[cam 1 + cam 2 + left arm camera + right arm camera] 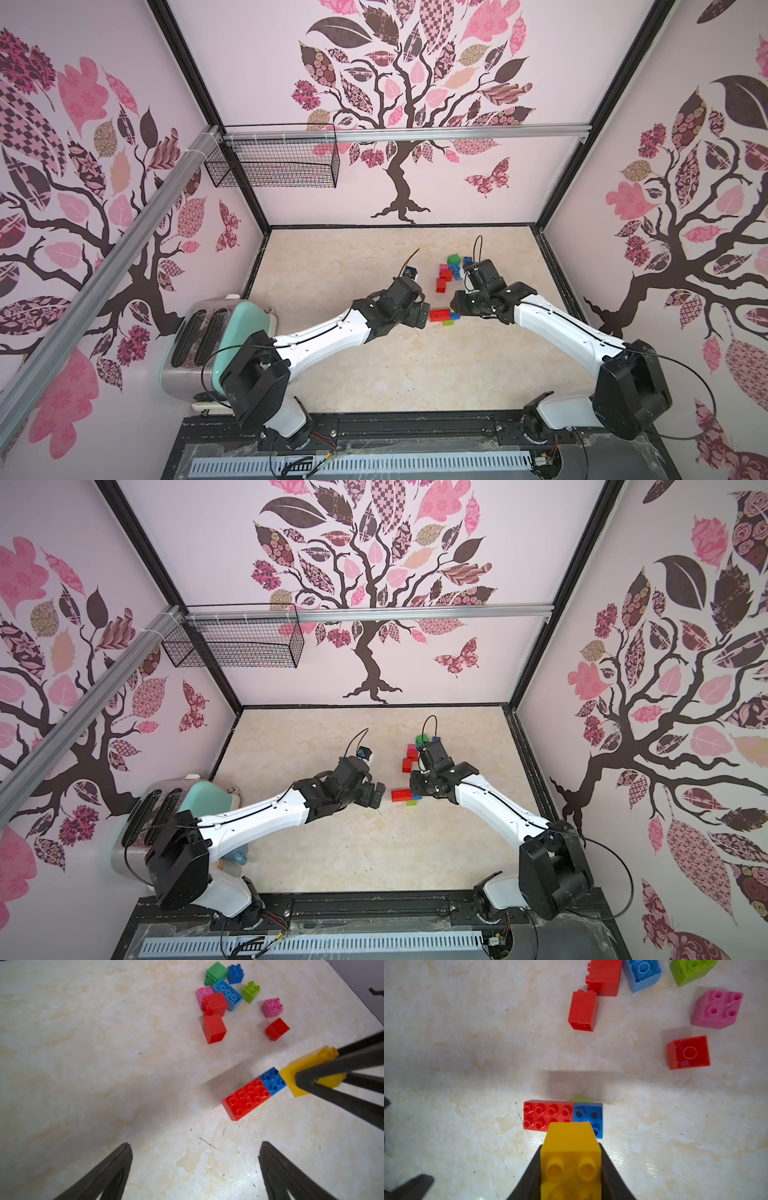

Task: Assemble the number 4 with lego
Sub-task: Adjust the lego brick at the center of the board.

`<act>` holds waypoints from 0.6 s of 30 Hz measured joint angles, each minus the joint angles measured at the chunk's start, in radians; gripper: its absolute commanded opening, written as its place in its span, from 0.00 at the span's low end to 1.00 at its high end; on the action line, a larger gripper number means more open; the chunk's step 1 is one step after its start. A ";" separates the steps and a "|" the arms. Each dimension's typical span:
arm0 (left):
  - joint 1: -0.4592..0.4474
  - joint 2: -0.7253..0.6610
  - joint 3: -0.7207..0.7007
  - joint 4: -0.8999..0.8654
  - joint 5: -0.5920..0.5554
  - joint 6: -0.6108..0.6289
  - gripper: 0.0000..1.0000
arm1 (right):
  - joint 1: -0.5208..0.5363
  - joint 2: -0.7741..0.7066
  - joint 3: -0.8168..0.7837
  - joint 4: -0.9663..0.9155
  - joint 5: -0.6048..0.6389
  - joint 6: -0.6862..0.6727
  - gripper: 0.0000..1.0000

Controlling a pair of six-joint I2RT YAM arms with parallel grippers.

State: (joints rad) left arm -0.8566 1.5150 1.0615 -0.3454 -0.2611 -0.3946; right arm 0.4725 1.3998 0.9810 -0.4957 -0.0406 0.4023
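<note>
Grip on a yellow brick beside the started row
The right gripper has its jaws clamped on the brick's smooth, glossy sides, right by a red eight-stud brick butted against a blue four-stud brick. The left gripper hangs near, jaws wide apart. Loose bricks lie scattered on the marbled tabletop; a black wire-mesh basket hangs from the back rail.

Right pincer clamps yellow brick, partly hiding red brick and blue brick
</note>
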 measured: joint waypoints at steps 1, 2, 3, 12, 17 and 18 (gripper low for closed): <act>0.006 -0.009 -0.009 0.000 -0.019 -0.005 0.98 | 0.006 0.011 0.000 0.001 0.004 0.002 0.00; 0.011 -0.018 -0.018 0.000 -0.042 -0.011 0.98 | 0.012 0.024 0.002 0.001 0.009 0.003 0.00; 0.011 -0.024 -0.026 0.000 -0.064 -0.017 0.98 | 0.017 0.039 0.005 0.000 0.018 0.003 0.00; 0.012 -0.034 -0.046 0.005 -0.155 -0.032 0.98 | 0.048 0.118 0.059 -0.003 0.064 -0.002 0.00; 0.012 -0.034 -0.048 0.007 -0.161 -0.041 0.98 | 0.054 0.137 0.060 -0.013 0.072 -0.003 0.00; 0.012 -0.034 -0.048 0.007 -0.161 -0.043 0.98 | 0.056 0.137 0.060 -0.013 0.073 -0.003 0.00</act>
State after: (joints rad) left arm -0.8448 1.4807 1.0130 -0.3382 -0.4221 -0.4377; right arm 0.5285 1.5368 1.0409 -0.5091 0.0326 0.3996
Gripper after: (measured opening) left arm 0.980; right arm 0.351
